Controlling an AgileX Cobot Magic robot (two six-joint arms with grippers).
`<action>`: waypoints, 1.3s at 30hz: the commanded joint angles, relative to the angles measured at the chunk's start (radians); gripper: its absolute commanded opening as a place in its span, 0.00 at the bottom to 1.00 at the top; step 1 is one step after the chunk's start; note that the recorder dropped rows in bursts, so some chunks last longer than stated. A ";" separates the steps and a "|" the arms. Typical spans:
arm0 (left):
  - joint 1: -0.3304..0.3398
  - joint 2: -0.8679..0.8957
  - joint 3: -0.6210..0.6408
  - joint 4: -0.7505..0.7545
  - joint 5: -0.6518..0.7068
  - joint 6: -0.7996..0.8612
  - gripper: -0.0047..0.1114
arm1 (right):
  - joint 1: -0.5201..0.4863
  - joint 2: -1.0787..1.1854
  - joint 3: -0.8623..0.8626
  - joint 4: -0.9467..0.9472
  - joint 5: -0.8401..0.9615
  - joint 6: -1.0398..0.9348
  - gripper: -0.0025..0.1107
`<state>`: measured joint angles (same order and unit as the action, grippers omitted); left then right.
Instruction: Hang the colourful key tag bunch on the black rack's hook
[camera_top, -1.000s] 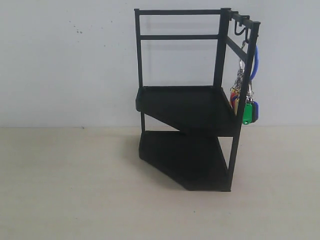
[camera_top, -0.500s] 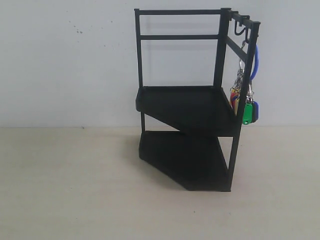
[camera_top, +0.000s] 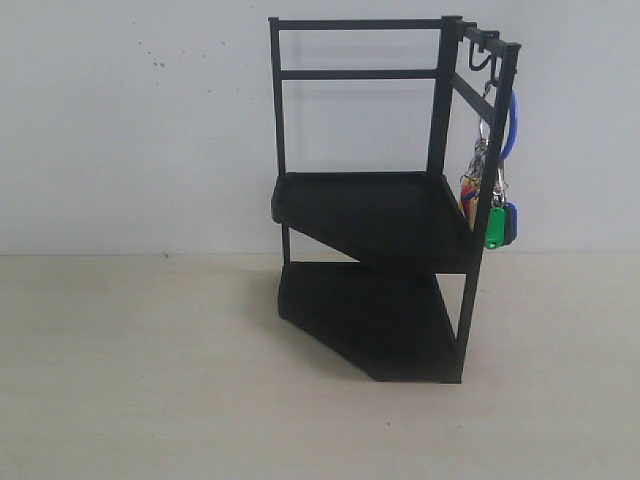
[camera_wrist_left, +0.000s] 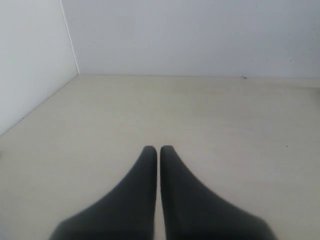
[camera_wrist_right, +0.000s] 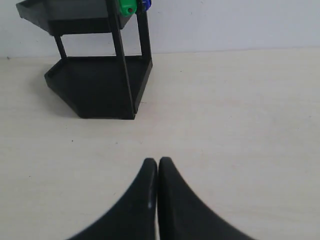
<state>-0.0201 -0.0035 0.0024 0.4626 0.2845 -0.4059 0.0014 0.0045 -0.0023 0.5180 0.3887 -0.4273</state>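
The black rack (camera_top: 372, 205) stands on the pale table against the white wall. The colourful key tag bunch (camera_top: 489, 205) hangs by its blue loop (camera_top: 512, 122) from a hook (camera_top: 482, 57) on the rack's top right rail, with the green and blue tags lowest. Neither gripper shows in the exterior view. In the right wrist view my right gripper (camera_wrist_right: 158, 163) is shut and empty over bare table, well short of the rack (camera_wrist_right: 100, 85); a green tag (camera_wrist_right: 126, 7) peeks in at the frame's edge. My left gripper (camera_wrist_left: 158, 150) is shut and empty, facing a wall corner.
The pale wooden table (camera_top: 150, 370) spreads around the rack. A white wall (camera_top: 130, 120) stands right behind it. The left wrist view shows a side wall panel (camera_wrist_left: 30, 55) meeting the back wall.
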 joint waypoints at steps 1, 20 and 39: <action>-0.001 0.004 -0.002 0.000 0.000 -0.006 0.08 | -0.003 -0.005 0.002 -0.054 0.003 0.033 0.02; -0.001 0.004 -0.002 0.000 0.000 -0.006 0.08 | -0.003 -0.005 0.002 -0.386 -0.017 0.481 0.02; -0.001 0.004 -0.002 0.000 0.000 -0.006 0.08 | -0.003 -0.005 0.002 -0.379 -0.037 0.479 0.02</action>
<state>-0.0201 -0.0035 0.0024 0.4626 0.2845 -0.4059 0.0014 0.0045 0.0003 0.1408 0.3680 0.0554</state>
